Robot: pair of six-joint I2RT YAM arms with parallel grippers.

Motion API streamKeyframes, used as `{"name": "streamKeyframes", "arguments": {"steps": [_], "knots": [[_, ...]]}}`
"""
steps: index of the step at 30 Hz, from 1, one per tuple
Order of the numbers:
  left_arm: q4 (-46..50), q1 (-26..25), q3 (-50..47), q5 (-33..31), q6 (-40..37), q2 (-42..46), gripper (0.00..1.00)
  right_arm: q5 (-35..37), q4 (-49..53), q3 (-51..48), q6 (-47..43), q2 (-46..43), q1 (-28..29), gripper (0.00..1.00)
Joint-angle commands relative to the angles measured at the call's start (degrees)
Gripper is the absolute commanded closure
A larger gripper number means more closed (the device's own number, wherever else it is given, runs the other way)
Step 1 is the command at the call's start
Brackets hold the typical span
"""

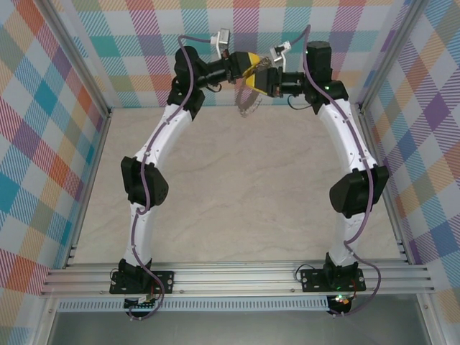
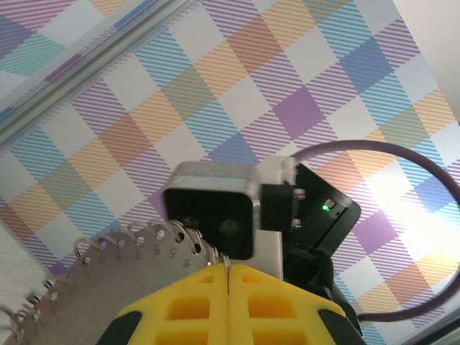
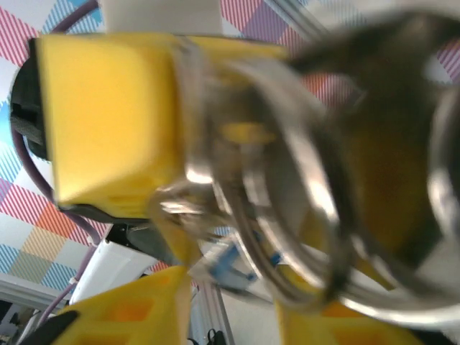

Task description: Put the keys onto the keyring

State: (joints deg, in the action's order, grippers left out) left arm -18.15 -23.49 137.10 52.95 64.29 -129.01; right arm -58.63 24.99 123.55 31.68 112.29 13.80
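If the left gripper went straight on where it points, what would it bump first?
Probably the right arm's grey black-faced wrist camera box, straight ahead of the left gripper; depth is unclear.

beige marbled counter (image 1: 237, 187); alu rail (image 1: 237, 277) along 6 o'clock edge, w/ arm bases (image 1: 141, 279) at 7 & 5 o'clock.

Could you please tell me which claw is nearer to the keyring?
Left: the left claw is shut on the keyring. The right claw sits right beside it, fingers parted, contact unclear.
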Motion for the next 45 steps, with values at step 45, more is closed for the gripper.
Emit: {"name": "streamKeyframes", "arguments": {"steps": [45], "knots": [[-6.25,-0.36,1.99,-0.31,3.27,-0.45,1.00,6.17,-35.85,-9.90,30.94,-4.99,-4.49,0.74]]}}
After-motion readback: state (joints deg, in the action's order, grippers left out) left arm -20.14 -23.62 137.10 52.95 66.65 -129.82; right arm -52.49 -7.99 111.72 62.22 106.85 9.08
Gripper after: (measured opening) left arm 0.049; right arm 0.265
